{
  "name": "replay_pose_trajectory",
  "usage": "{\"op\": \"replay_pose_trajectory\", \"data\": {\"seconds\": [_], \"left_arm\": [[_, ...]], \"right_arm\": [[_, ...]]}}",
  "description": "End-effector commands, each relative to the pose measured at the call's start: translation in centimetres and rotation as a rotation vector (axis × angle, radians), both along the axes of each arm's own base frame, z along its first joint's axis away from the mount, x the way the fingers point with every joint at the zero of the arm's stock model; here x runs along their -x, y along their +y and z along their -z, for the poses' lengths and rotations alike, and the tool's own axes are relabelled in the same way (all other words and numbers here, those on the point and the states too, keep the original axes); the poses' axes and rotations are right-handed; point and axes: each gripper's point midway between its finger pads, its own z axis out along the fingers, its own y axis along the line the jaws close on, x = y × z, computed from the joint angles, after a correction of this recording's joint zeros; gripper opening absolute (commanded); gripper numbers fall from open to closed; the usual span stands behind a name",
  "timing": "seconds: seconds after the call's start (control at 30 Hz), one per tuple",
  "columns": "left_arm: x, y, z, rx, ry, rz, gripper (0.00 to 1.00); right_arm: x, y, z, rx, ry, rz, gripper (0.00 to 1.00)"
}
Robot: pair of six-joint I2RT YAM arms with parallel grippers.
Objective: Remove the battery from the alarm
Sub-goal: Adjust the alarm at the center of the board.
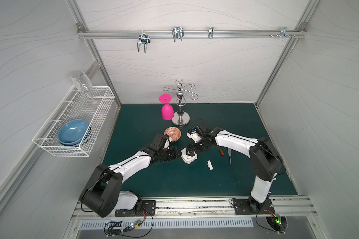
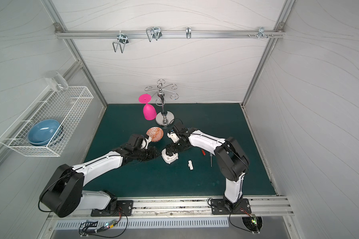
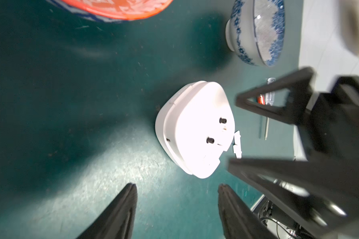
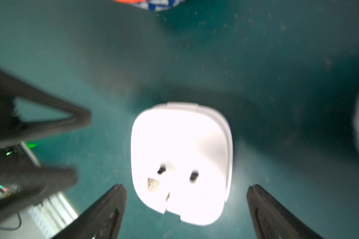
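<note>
The alarm (image 1: 188,159) (image 2: 170,158) lies back up on the green mat, white, with two dark knobs on its back (image 3: 195,132) (image 4: 180,149). My left gripper (image 3: 177,186) (image 1: 179,154) is open and empty, its tips just short of the alarm. My right gripper (image 4: 188,187) (image 1: 186,153) hangs open over the alarm, a finger on either side and a gap at each. The battery (image 1: 221,152) (image 2: 203,152) (image 3: 261,99), small and red, lies loose on the mat to the alarm's right, beside the screwdriver (image 1: 229,157) (image 3: 266,124). The white cover (image 1: 209,165) (image 3: 237,144) lies between them.
An orange patterned bowl (image 1: 173,134) (image 3: 116,8) sits just behind the grippers, and a blue-and-white bowl (image 3: 255,31) near it. A pink glass (image 1: 167,111) and a metal stand (image 1: 180,115) stand at the back. A wire basket (image 1: 75,124) with blue bowls hangs on the left wall.
</note>
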Motion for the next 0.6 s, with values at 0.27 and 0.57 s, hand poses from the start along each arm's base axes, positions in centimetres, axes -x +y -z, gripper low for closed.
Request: {"op": "replay_pose_trajectory", "data": {"seconds": [0.27,0.57], "left_arm": [[-5.4,-2.9,-0.8,-0.007,-0.083,0.098,0.67],[-6.1,-5.1,0.5,0.052,-0.033,0.188,0.68]], "right_arm": [[6.3,0.1,0.4,-0.128,0.149,0.068,0.95],[4.3,2.4,2.2,-0.123,0.129,0.098,0.92]]}}
